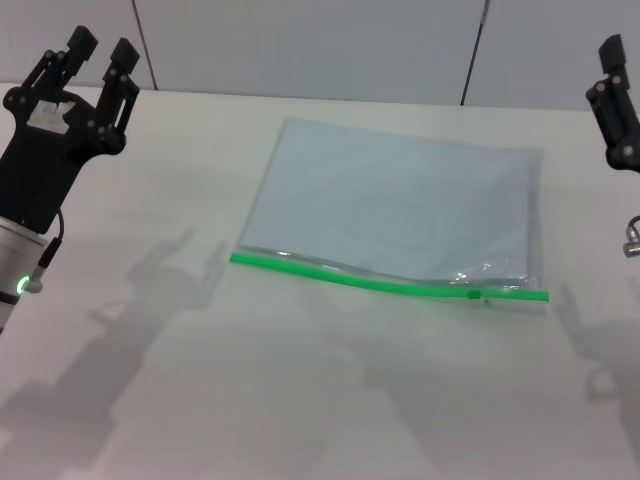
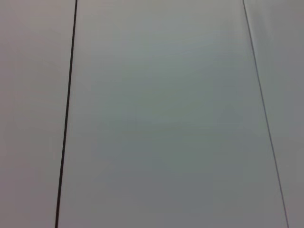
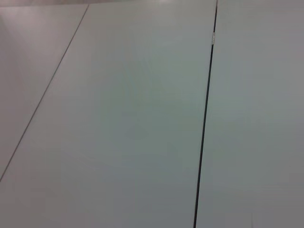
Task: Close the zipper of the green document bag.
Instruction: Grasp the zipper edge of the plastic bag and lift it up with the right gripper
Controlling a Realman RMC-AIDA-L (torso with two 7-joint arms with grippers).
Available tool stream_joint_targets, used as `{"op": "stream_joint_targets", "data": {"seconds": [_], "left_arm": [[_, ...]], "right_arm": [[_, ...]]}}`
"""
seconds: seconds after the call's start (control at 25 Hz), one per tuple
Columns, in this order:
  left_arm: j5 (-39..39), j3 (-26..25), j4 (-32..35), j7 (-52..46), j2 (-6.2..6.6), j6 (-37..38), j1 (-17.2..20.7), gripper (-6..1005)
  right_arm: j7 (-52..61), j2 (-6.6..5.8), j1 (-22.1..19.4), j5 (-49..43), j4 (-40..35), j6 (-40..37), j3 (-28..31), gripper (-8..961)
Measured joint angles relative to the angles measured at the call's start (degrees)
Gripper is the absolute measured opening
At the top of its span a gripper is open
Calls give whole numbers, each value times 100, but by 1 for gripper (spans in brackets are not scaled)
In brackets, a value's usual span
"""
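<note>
you have one green document bag [image 1: 400,205] on the surface [image 1: 200,400], with one zipper [image 1: 385,283] carrying one slider tab [image 1: 472,294]. you see two grippers: the left gripper [image 1: 97,50] and the right gripper [image 1: 612,55].

Large flat pouch of translucent pale blue-grey plastic film [image 1: 400,200]: smooth, faintly glossy, slightly wrinkled near its right near corner. Thin bright green plastic zip strip [image 1: 380,282] along the pouch's near edge: opaque, smooth, with a small green plastic slider tab [image 1: 472,294] towards its right end. White tabletop [image 1: 200,400]: matt and smooth, taking soft shadows. Left gripper [image 1: 97,45], at the far left: matt black hard plastic or coated metal fingers, on a pale silver-grey, metallic-looking wrist section [image 1: 20,255]. Right gripper [image 1: 615,95], at the far right edge: the same matt black finish. Pale grey wall panels [image 2: 166,118], seen in both wrist views: smooth, matt, divided by thin dark seams.
</note>
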Motion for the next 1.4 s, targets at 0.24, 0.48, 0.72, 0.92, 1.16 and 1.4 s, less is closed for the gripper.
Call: {"op": "stream_joint_targets", "data": {"seconds": [0.24, 0.48, 0.72, 0.92, 1.16, 1.4], "left_arm": [[2, 0, 0, 0, 0, 4, 0, 447], [1, 0, 7, 0, -4, 4, 0, 445], [-13, 0, 15, 0, -3, 4, 10, 442], [-31, -21, 18, 0, 5, -1, 33, 440], [-43, -51, 18, 0, 11, -5, 36, 438], [-43, -53, 18, 0, 23, -11, 47, 435]], "right_arm": [[0, 0, -2, 0, 2, 1, 0, 801], [-29, -7, 11, 0, 64, 8, 0, 800], [-387, -16, 22, 0, 226, 403, 0, 800], [-1310, -17, 26, 4, 284, 936, 0, 800], [-2993, 17, -117, 372, 293, 1464, 10, 800], [-4393, 13, -298, 581, 323, 2048, 17, 799]]}}
